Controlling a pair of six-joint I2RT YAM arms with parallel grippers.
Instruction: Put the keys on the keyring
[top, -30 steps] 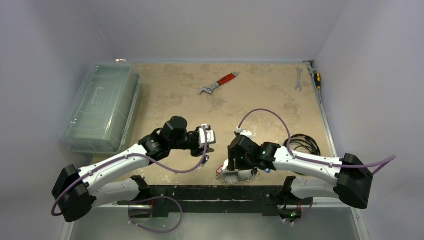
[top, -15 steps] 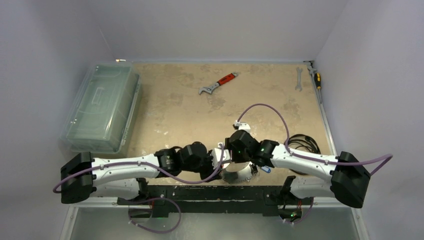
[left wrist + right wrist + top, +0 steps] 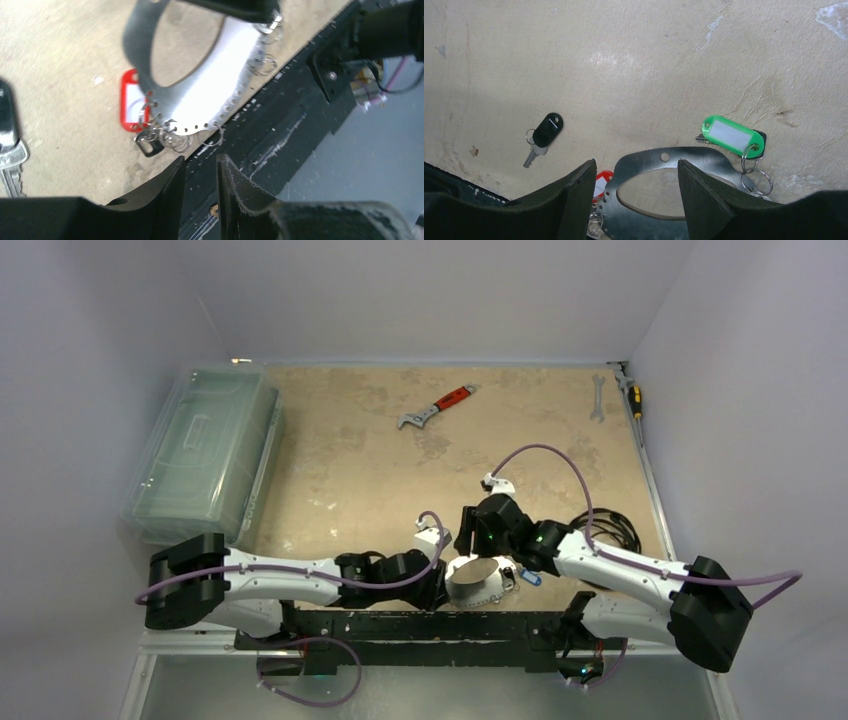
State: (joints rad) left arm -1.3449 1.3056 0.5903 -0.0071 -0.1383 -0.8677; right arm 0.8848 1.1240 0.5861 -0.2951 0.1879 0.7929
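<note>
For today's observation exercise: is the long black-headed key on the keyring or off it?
Off: the black-headed key lies loose on the table, apart from the keyring.

A red-handled wrench (image 3: 436,407) lies on the tan surface (image 3: 340,460), spanner (image 3: 597,398) and screwdriver (image 3: 632,398) at its far right edge, clear box (image 3: 203,453) left, black cable (image 3: 610,527) right.

Your keyring (image 3: 694,156) is by the table's (image 3: 350,440) near edge. A loose key (image 3: 543,135) lies to its left, a tagged key (image 3: 733,136) just right. The wrench (image 3: 436,407) lies far behind.
</note>
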